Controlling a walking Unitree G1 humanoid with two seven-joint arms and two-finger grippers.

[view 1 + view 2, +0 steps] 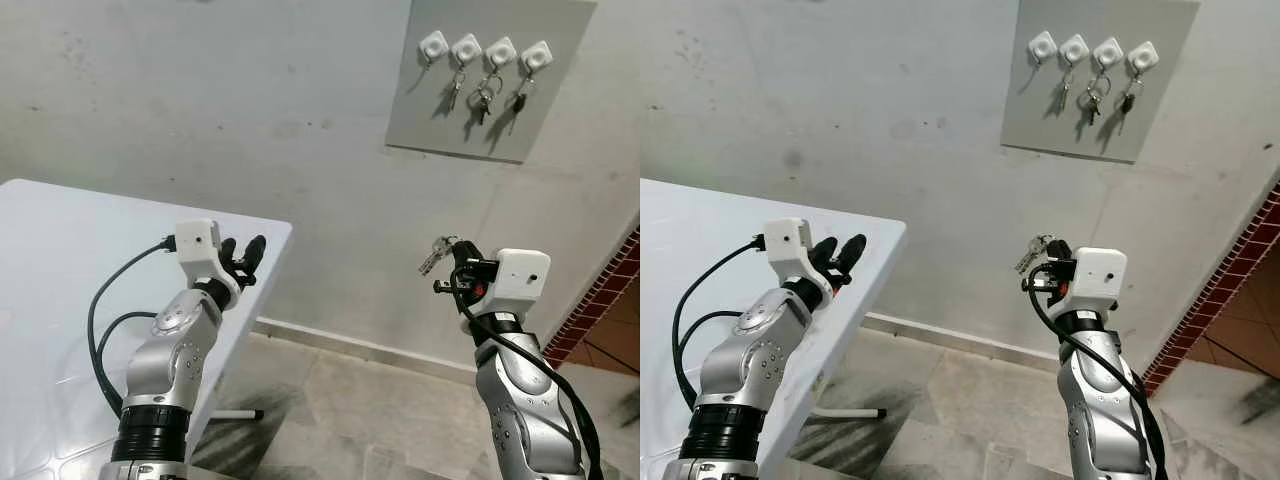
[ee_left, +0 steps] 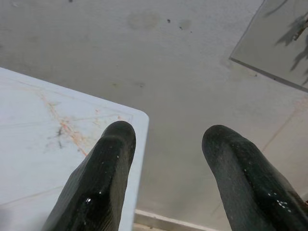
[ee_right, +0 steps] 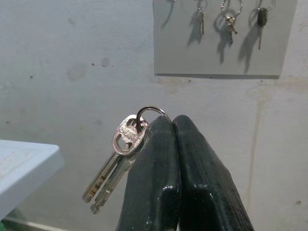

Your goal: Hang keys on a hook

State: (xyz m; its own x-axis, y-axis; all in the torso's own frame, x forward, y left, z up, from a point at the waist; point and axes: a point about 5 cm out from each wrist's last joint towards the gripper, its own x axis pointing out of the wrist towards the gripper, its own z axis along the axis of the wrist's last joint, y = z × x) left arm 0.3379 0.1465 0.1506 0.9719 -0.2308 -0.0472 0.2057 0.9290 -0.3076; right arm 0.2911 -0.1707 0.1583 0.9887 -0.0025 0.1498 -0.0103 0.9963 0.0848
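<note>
A grey board [image 1: 440, 115] on the wall carries several white hooks [image 1: 433, 44]; the leftmost one hangs bare while the other three hold keys [image 1: 485, 97]. My right gripper [image 1: 455, 253] is raised well below the board, shut on the ring of a bunch of silver keys [image 3: 120, 154] that dangles beside its fingertips. My left gripper [image 1: 243, 256] is open with nothing between its fingers [image 2: 103, 178], held over the corner of the white table [image 1: 60, 250].
The white table stands at the left with its corner [image 2: 139, 118] near the wall. A tiled floor [image 1: 370, 420] lies below, and a red brick edge [image 1: 610, 290] shows at the right.
</note>
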